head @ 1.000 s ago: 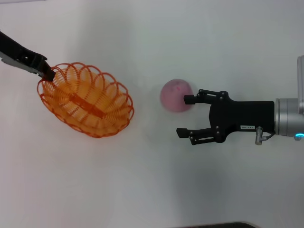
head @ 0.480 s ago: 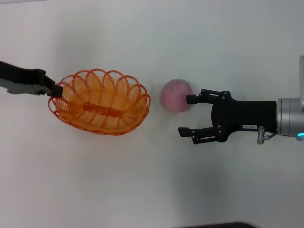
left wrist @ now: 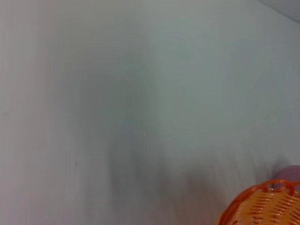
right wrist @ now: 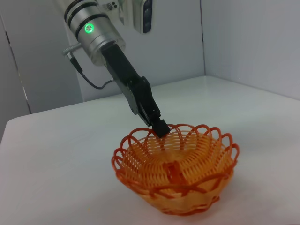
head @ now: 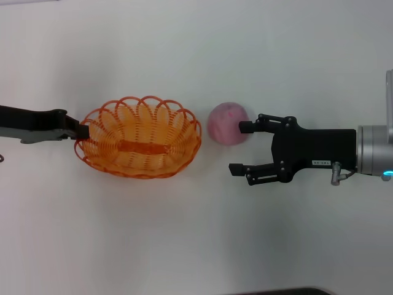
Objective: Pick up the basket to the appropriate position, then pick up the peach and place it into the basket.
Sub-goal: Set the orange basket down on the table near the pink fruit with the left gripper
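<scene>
The orange wire basket [head: 140,145] sits left of centre on the white table, level with the peach. My left gripper [head: 78,130] is shut on the basket's left rim; the right wrist view shows it [right wrist: 159,127] clamped on the far rim of the basket [right wrist: 176,173]. A corner of the basket [left wrist: 262,206] shows in the left wrist view. The pale pink peach [head: 227,123] lies just right of the basket. My right gripper [head: 241,147] is open on the peach's right side, its upper finger touching or nearly touching the fruit and its lower finger below it.
The white table [head: 196,246] stretches all around. Grey walls [right wrist: 253,42] stand behind the table in the right wrist view. A dark edge [head: 276,291] shows at the bottom of the head view.
My left gripper has carried the basket right and toward me, turning it level beside the peach. The right gripper and the peach have stayed put.
</scene>
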`<move>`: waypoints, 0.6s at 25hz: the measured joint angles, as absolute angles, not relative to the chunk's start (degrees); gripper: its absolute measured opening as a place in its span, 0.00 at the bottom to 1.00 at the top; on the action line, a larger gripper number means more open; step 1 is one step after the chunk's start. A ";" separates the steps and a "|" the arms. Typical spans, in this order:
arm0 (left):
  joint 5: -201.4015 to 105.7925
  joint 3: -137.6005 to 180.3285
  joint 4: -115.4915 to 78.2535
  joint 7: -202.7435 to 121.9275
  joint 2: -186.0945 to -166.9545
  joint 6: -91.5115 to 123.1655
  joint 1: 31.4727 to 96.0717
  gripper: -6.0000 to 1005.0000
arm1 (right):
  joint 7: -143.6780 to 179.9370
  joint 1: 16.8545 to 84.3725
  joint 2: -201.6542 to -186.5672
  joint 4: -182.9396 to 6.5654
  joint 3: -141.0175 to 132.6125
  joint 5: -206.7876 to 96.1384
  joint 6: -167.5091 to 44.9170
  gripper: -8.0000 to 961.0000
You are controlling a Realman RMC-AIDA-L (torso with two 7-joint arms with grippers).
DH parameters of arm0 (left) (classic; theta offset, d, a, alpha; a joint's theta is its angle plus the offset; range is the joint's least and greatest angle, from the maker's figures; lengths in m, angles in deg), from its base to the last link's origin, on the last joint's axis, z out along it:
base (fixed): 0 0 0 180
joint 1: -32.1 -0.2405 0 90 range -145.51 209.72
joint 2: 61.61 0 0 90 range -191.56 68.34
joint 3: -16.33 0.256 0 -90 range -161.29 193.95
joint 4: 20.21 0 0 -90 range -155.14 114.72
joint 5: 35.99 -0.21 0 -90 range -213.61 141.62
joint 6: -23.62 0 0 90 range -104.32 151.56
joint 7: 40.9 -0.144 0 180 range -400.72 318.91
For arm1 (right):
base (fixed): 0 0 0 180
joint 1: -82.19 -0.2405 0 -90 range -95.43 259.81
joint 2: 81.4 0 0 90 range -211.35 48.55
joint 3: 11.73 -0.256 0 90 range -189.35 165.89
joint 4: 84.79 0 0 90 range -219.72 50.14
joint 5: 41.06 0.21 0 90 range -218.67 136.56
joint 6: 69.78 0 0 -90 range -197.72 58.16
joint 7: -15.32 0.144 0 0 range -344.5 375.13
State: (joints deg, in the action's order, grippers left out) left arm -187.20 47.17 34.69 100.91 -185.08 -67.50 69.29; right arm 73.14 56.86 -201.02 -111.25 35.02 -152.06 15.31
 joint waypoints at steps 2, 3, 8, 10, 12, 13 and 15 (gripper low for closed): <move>-186.76 47.15 35.44 101.25 -185.53 -67.06 68.59 0.06 | 73.15 56.91 -201.02 -111.25 35.02 -152.05 15.36 0.96; -186.42 47.12 35.49 101.38 -185.57 -66.84 68.31 0.06 | 73.15 56.91 -201.02 -111.25 35.02 -152.05 15.36 0.96; -182.81 47.21 35.74 101.48 -185.67 -64.49 65.98 0.06 | 73.15 57.14 -201.02 -111.25 35.03 -152.05 15.47 0.96; -182.58 47.34 35.41 101.48 -185.77 -63.16 65.44 0.06 | 73.15 57.14 -201.02 -111.25 35.03 -152.06 15.52 0.96; -182.55 47.58 34.88 101.48 -185.87 -62.23 65.17 0.06 | 73.15 57.14 -201.02 -111.25 35.03 -152.06 15.54 0.96; -182.53 47.75 34.72 101.48 -185.89 -61.85 65.12 0.06 | 73.15 57.14 -201.02 -111.25 35.02 -152.06 15.54 0.96; -182.32 48.68 34.46 101.48 -186.00 -60.80 64.80 0.06 | 73.15 57.13 -201.02 -111.25 35.02 -152.06 15.56 0.96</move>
State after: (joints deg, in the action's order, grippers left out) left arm -182.32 48.68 34.46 101.48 -186.00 -60.80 64.80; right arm 73.15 57.13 -201.02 -111.25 35.02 -152.06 15.56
